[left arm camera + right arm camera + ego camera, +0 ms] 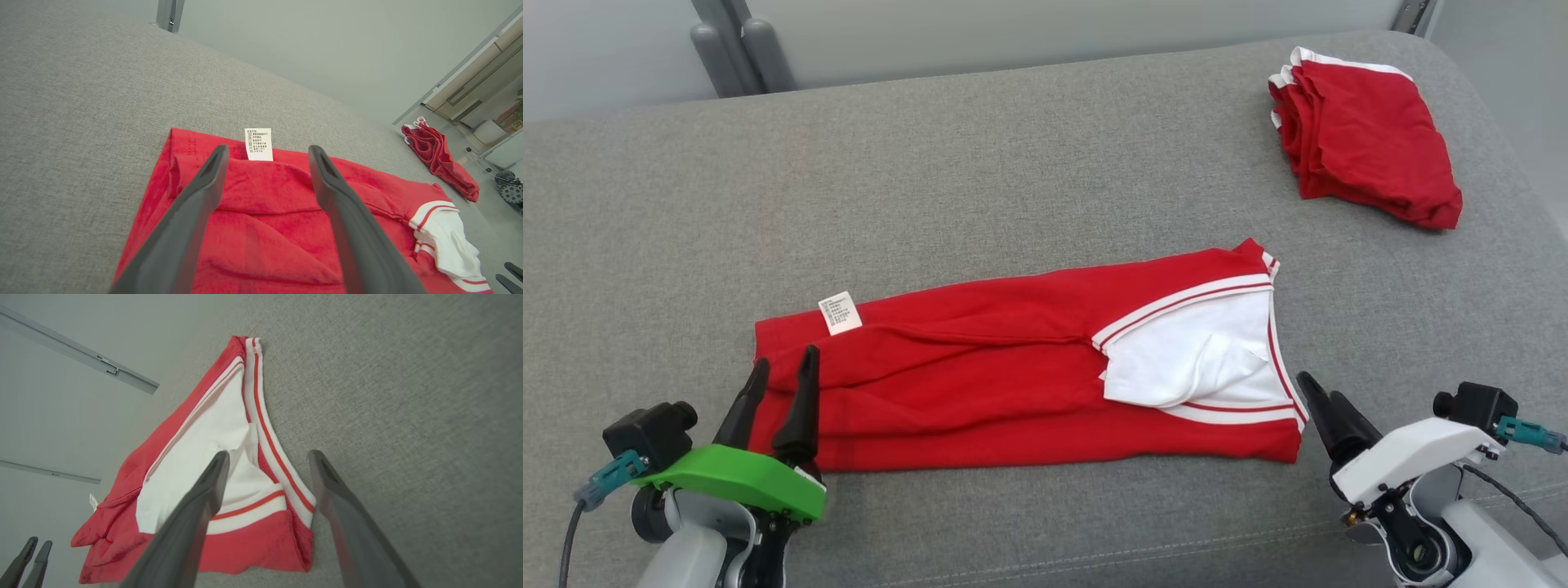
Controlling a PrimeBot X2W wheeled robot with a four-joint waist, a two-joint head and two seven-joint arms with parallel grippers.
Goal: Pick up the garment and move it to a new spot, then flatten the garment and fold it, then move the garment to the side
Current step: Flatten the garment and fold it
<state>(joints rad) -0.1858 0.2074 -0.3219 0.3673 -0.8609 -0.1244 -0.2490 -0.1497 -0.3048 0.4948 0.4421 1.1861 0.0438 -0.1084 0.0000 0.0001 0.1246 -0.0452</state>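
Observation:
The garment [1013,376] is red with white, red-striped trim and lies folded into a long band across the grey surface, a white care label [840,313] at its left end. My left gripper [784,371] hovers open over that left end [261,196], nothing between its fingers. My right gripper [1319,396] stands open just off the band's right end, beside the white panel [212,457], and holds nothing.
A second red garment [1364,139], folded into a stack, lies at the back right of the grey upholstered surface [1013,180]. Two grey posts [743,49] stand behind the surface's far edge. The surface's front seam [1094,555] runs close before the grippers.

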